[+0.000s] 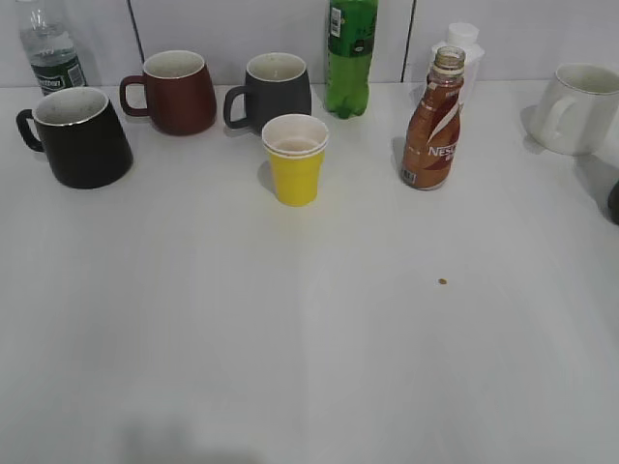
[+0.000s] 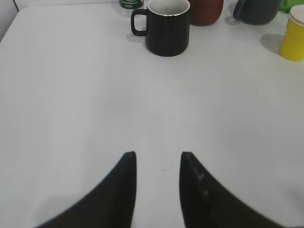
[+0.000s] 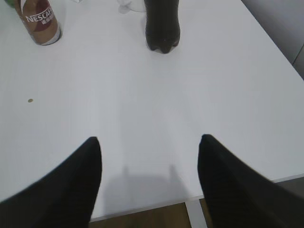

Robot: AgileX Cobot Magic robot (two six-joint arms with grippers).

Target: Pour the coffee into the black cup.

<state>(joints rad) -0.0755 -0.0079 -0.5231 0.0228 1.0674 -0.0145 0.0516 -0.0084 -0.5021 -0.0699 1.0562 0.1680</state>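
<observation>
Ext view: Nescafe bottle (image 1: 434,124) upright, far right-centre on white table (image 1: 290,338). Small, curvy-waisted brown plastic w/ white swoosh + white lettering, cap off, neck open. Black cup (image 1: 79,137) far left: wide, tapered, glossy, white inside, loop handle pointing left. Well apart from bottle. Between them: maroon mug (image 1: 176,92) and dark grey mug (image 1: 275,93) along back, both matte; yellow paper cup (image 1: 295,159) nearer, in front of grey mug. Green bottle (image 1: 350,56) far centre, white mug (image 1: 576,108) far right, clear water bottle (image 1: 50,46) far left corner. Tiny brown speck (image 1: 443,282) on table near of Nescafe bottle.

L wrist: left gripper (image 2: 158,164) well above bare table, black fingers partly parted, nothing between. Black cup far, slightly right of centre, handle left.

R wrist: right gripper (image 3: 149,152) near table's near edge, fingers wide apart, empty. Nescafe bottle far left; dark cola-type bottle (image 3: 162,26) far centre.
</observation>
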